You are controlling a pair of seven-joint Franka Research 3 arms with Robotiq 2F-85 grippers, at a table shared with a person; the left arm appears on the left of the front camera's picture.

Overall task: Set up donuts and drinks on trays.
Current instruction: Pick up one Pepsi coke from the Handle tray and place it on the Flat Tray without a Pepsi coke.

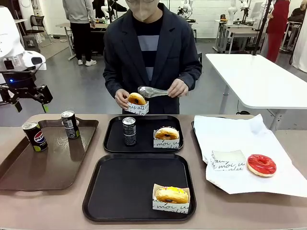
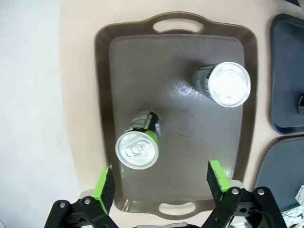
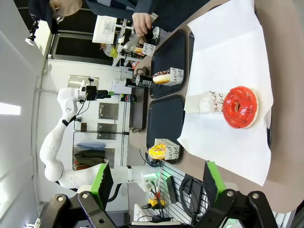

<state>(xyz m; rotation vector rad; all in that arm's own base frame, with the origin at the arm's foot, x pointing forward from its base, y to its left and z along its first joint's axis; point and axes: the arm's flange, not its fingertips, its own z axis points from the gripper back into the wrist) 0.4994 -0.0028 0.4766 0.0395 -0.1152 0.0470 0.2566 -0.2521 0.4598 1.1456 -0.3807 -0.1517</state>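
Left gripper (image 2: 160, 179) hangs over the brown tray (image 2: 142, 71), jaws wide and empty, Pepsi can (image 2: 137, 148) just below. Near tray (image 1: 124, 187) has a donut (image 1: 171, 194) but no drink, so next: drop and grab that can. Right gripper (image 3: 156, 183) open too, empty.

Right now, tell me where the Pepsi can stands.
Front view: the Pepsi can stands upright on the long brown tray at the robot's left, near its left rim, a grey-black can just beyond it to the right.
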